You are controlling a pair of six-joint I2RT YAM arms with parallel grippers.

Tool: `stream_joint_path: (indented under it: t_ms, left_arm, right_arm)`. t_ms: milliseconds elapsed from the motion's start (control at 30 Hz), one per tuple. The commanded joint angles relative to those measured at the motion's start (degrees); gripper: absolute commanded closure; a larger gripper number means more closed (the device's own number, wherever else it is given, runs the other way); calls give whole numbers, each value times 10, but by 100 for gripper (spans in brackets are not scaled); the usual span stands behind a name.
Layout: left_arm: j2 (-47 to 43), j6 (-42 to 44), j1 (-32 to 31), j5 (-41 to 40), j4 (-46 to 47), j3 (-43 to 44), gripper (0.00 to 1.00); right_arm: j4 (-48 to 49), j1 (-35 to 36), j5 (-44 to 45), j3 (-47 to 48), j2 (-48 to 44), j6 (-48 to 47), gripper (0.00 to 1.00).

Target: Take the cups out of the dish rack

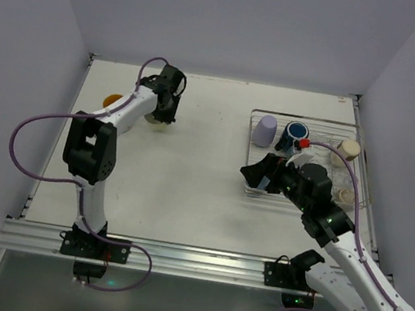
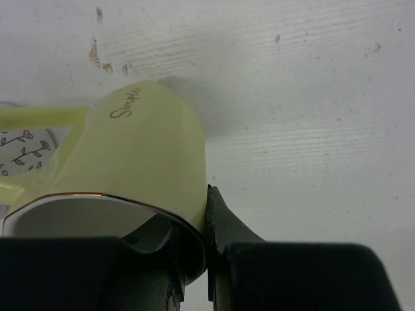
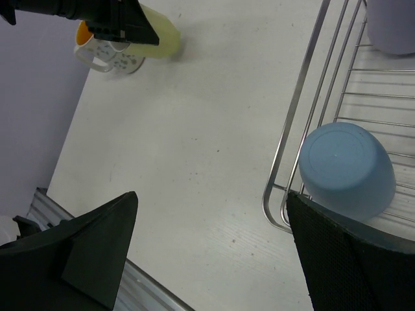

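My left gripper (image 1: 166,105) is at the table's far left, shut on the rim of the pale yellow-green cup (image 1: 158,119), one finger inside and one outside (image 2: 224,223). The cup (image 2: 142,162) is tilted low over the table beside the orange-inside white mug (image 1: 112,100), which shows flowers in the left wrist view (image 2: 23,149). My right gripper (image 3: 211,194) is open and empty at the front-left corner of the dish rack (image 1: 355,158). An upturned light blue cup (image 3: 347,168) lies in that corner below my right finger (image 3: 343,259). Lavender (image 1: 265,130), navy (image 1: 295,133) and cream (image 1: 348,149) cups stand in the rack.
The rack's wire rim (image 3: 305,84) runs between my right fingers and the cups. The lavender cup (image 3: 392,26) is at the rack's far end. White walls close the table on three sides. A metal rail (image 1: 177,256) runs along the near edge.
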Motion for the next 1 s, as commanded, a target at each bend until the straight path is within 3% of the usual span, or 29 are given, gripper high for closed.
stream_joint_path:
  t_ms: [0, 133, 367, 500, 533, 733, 833, 967]
  left_arm:
    - [8, 35, 13, -29, -15, 43, 100]
    - [33, 39, 22, -39, -19, 46, 98]
    - [25, 29, 24, -41, -22, 55, 52]
    - [-38, 14, 23, -20, 10, 45, 8]
    - [-50, 7, 23, -15, 16, 44, 4]
    - [-164, -10, 21, 49, 68, 17, 0]
    - [-258, -24, 14, 116, 123, -49, 0]
    - [-404, -47, -25, 201, 221, -234, 0]
  right_arm:
    - [-11, 2, 18, 18, -9, -20, 1]
    - [-20, 2, 33, 23, -6, -24, 1]
    - [-59, 1, 78, 54, 7, -45, 1]
    - [-89, -2, 152, 87, 22, -65, 1]
    - [-93, -6, 178, 93, 28, -75, 2]
    - [-113, -73, 200, 127, 81, -95, 9]
    - [-113, -126, 196, 135, 114, -103, 9]
    - [-113, -146, 227, 158, 174, -107, 1]
